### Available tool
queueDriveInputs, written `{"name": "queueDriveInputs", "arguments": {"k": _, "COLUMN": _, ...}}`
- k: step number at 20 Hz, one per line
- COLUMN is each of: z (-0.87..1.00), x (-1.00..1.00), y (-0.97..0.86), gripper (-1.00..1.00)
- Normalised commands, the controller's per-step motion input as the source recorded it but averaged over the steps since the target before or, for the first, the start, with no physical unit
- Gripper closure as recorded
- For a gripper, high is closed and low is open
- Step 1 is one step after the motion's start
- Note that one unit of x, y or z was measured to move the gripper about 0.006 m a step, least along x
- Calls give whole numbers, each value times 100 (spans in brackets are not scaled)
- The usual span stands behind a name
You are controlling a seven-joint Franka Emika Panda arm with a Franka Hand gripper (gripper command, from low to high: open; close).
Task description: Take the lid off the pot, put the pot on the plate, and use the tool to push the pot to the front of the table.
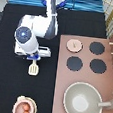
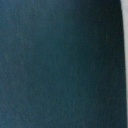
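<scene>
My gripper (image 1: 35,58) hangs over the black table (image 1: 4,82) at the exterior view's left, shut on the handle of the cream-white tool (image 1: 33,68), whose slotted head points toward the view's bottom. The pink-tan pot (image 1: 25,109), uncovered and showing reddish contents, sits on the cream-yellow plate (image 1: 16,102) near the bottom left edge, well below the gripper. On the stove's upper left corner lies the pale pink lid (image 1: 74,44). The wrist view shows dark surface and a pale strip at the right edge.
A pinkish-brown stove counter (image 1: 109,83) fills the exterior view's right, with three bare black burners (image 1: 97,47). The large grey-beige pan (image 1: 82,102) with its handle stands at the bottom right. The arm's white body (image 1: 25,36) rises toward the top.
</scene>
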Motion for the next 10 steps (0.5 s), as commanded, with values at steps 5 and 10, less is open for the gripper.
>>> {"name": "queueDriveInputs", "arguments": {"k": 5, "z": 88, "x": -55, "y": 24, "gripper": -100}}
{"name": "queueDriveInputs", "arguments": {"k": 10, "z": 96, "x": -36, "y": 26, "gripper": -100}}
